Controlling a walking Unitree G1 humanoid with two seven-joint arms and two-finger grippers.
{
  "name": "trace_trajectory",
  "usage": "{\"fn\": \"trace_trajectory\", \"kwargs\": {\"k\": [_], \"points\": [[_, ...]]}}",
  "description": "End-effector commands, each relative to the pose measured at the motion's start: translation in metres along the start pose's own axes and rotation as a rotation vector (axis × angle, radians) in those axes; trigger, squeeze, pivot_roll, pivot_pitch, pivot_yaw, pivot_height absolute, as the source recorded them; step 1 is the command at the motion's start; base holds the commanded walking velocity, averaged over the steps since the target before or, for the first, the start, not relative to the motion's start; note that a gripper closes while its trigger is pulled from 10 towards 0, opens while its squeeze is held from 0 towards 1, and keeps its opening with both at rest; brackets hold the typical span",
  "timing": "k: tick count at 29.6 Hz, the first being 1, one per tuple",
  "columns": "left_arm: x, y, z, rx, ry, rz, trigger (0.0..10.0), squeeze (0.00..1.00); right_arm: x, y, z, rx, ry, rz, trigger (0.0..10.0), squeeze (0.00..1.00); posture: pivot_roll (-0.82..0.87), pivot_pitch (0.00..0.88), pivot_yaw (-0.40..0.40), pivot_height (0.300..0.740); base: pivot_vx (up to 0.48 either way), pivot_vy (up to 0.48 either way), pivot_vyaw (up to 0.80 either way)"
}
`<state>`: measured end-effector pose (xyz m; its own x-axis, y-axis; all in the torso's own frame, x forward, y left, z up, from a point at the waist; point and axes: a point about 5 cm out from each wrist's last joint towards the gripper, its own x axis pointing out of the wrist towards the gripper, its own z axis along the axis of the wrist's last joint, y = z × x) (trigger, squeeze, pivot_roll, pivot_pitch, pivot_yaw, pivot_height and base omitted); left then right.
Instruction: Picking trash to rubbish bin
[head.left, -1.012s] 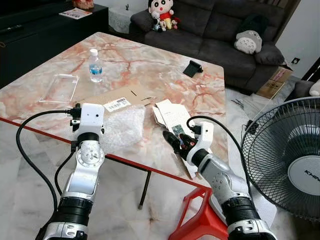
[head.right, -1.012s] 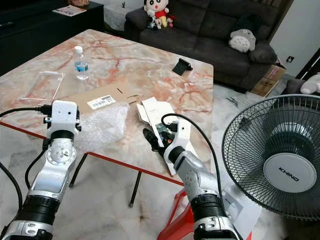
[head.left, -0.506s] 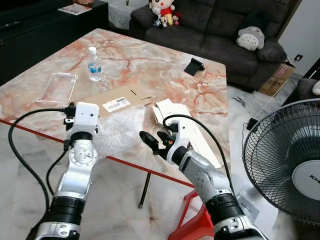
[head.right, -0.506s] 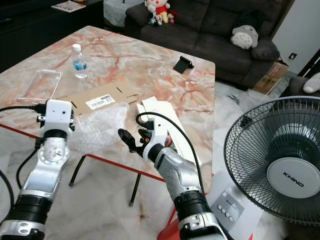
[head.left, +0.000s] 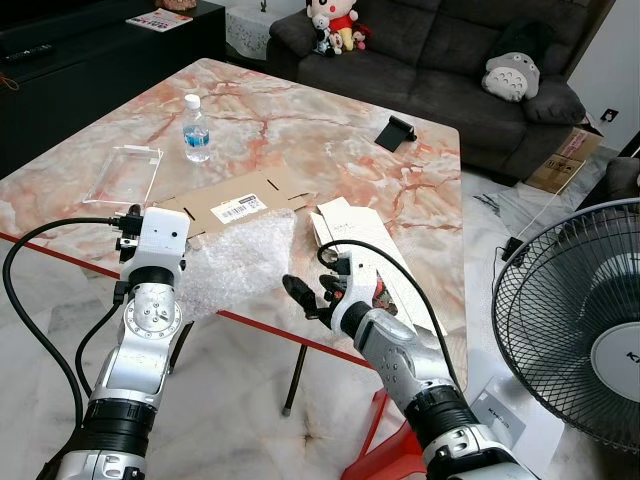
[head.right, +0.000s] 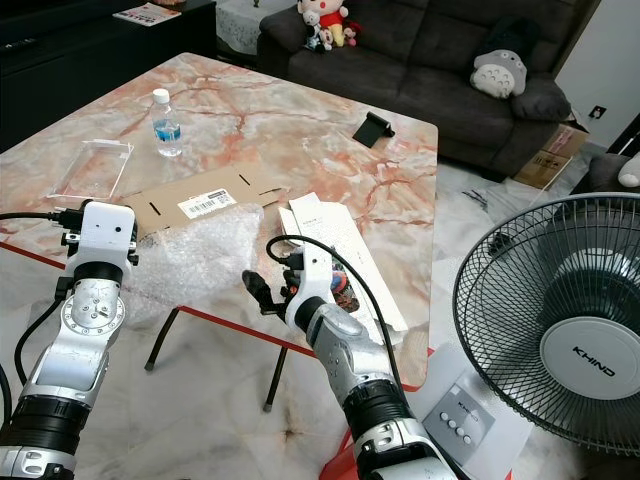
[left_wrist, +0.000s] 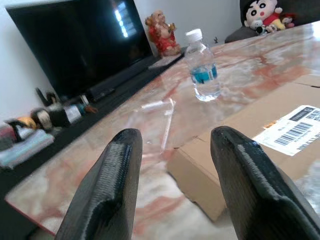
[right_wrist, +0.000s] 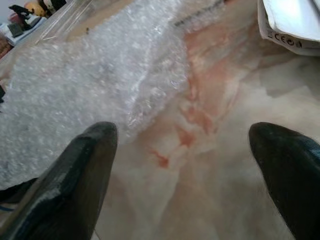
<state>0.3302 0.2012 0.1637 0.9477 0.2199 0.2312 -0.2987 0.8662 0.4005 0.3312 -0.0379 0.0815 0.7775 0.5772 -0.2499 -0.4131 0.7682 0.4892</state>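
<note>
With both jaws spread wide and grasping nothing, our right gripper (right_wrist: 187, 170) faces the bubble wrap (head.left: 240, 262) lying just ahead on the marble desk (head.left: 300, 130), our left gripper (left_wrist: 175, 185) facing the flattened cardboard (left_wrist: 260, 135).

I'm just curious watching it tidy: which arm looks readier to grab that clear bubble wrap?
Probably the right: its gripper is open, fingers aimed at the clear bubble wrap sheet. The left gripper faces the flattened brown cardboard.
</note>
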Motion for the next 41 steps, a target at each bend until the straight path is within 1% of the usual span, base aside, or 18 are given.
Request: {"fn": "trace_trajectory", "kwargs": {"k": [1, 4, 6, 7, 8, 11, 12, 16, 20, 22, 24, 26, 30, 33, 34, 39, 40, 41], "points": [[0.000, -0.017, 0.006, -0.056, -0.011, -0.042, 10.0, 0.00, 0.024, 0.050, 0.029, 0.018, -0.096, 0.102, 10.0, 0.00, 0.05, 0.032, -0.164, 0.740, 0.000, 0.000, 0.00], [-0.001, -0.029, 0.010, -0.085, -0.016, -0.070, 10.0, 0.00, 0.024, 0.041, 0.038, 0.017, -0.121, 0.057, 10.0, 0.00, 0.04, 0.033, -0.163, 0.740, 0.000, 0.000, 0.00], [-0.001, -0.030, 0.010, -0.085, -0.018, -0.072, 10.0, 0.00, 0.025, 0.040, 0.039, 0.016, -0.124, 0.054, 10.0, 0.00, 0.04, 0.033, -0.163, 0.740, 0.000, 0.000, 0.00], [-0.003, -0.042, 0.021, -0.130, -0.046, -0.103, 10.0, 0.00, 0.021, 0.030, 0.062, -0.006, -0.210, 0.017, 10.0, 0.00, 0.03, 0.042, -0.166, 0.740, 0.000, 0.000, 0.00], [-0.003, -0.042, 0.021, -0.130, -0.046, -0.103, 10.0, 0.00, 0.021, 0.030, 0.062, -0.006, -0.210, 0.017, 10.0, 0.00, 0.03, 0.042, -0.166, 0.740, 0.000, 0.000, 0.00], [-0.003, -0.048, 0.027, -0.156, -0.064, -0.120, 10.0, 0.00, 0.017, 0.023, 0.078, -0.038, -0.265, -0.005, 10.0, 0.00, 0.02, 0.042, -0.165, 0.740, 0.000, 0.000, 0.00], [-0.004, -0.047, 0.026, -0.162, -0.062, -0.114, 10.0, 0.00, 0.013, 0.016, 0.080, -0.056, -0.275, -0.010, 10.0, 0.00, 0.02, 0.039, -0.161, 0.740, 0.000, 0.000, 0.00], [-0.005, -0.044, 0.024, -0.166, -0.058, -0.099, 10.0, 0.00, 0.008, 0.007, 0.069, -0.056, -0.257, -0.014, 10.0, 0.00, 0.03, 0.017, -0.159, 0.740, 0.000, 0.000, 0.00], [-0.006, -0.041, 0.022, -0.161, -0.051, -0.091, 10.0, 0.00, 0.007, 0.005, 0.064, -0.047, -0.241, -0.019, 10.0, 0.00, 0.04, 0.001, -0.158, 0.740, 0.000, 0.000, 0.00], [-0.005, -0.036, 0.017, -0.145, -0.039, -0.075, 10.0, 0.00, 0.008, 0.003, 0.050, -0.020, -0.194, -0.015, 10.0, 0.00, 0.04, 0.000, -0.155, 0.740, 0.000, 0.000, 0.00], [-0.005, -0.035, 0.016, -0.142, -0.038, -0.072, 10.0, 0.00, 0.009, 0.004, 0.049, -0.017, -0.189, -0.012, 10.0, 0.00, 0.04, 0.000, -0.155, 0.740, 0.000, 0.000, 0.00], [-0.004, -0.032, 0.014, -0.124, -0.031, -0.063, 10.0, 0.00, 0.011, 0.008, 0.035, 0.014, -0.132, 0.016, 10.0, 0.00, 0.05, 0.000, -0.154, 0.740, 0.000, 0.000, 0.00], [-0.004, -0.029, 0.010, -0.094, -0.013, -0.055, 10.0, 0.00, 0.013, 0.013, 0.022, 0.040, -0.078, 0.046, 10.0, 0.00, 0.05, 0.000, -0.148, 0.740, 0.000, 0.000, 0.00], [-0.004, -0.023, 0.002, -0.054, 0.026, -0.048, 10.0, 0.00, 0.015, 0.018, 0.013, 0.051, -0.047, 0.069, 10.0, 0.00, 0.05, 0.000, -0.142, 0.740, 0.000, 0.000, 0.00], [-0.003, -0.017, -0.005, -0.037, 0.052, -0.042, 10.0, 0.00, 0.016, 0.023, 0.008, 0.047, -0.035, 0.080, 10.0, 0.00, 0.06, 0.000, -0.137, 0.740, 0.000, 0.000, 0.00], [-0.003, -0.017, -0.006, -0.077, 0.042, -0.050, 10.0, 0.00, 0.017, 0.022, 0.015, 0.034, -0.066, 0.066, 10.0, 0.00, 0.06, 0.000, -0.135, 0.740, 0.000, 0.000, 0.00], [-0.004, -0.020, -0.002, -0.130, 0.022, -0.056, 10.0, 0.00, 0.016, 0.019, 0.025, 0.004, -0.113, 0.053, 10.0, 0.00, 0.05, 0.000, -0.134, 0.740, 0.000, 0.000, 0.00], [-0.004, -0.020, -0.002, -0.130, 0.022, -0.056, 10.0, 0.00, 0.016, 0.019, 0.025, 0.004, -0.113, 0.053, 10.0, 0.00, 0.05, 0.000, -0.134, 0.740, 0.000, 0.000, 0.00]]}}
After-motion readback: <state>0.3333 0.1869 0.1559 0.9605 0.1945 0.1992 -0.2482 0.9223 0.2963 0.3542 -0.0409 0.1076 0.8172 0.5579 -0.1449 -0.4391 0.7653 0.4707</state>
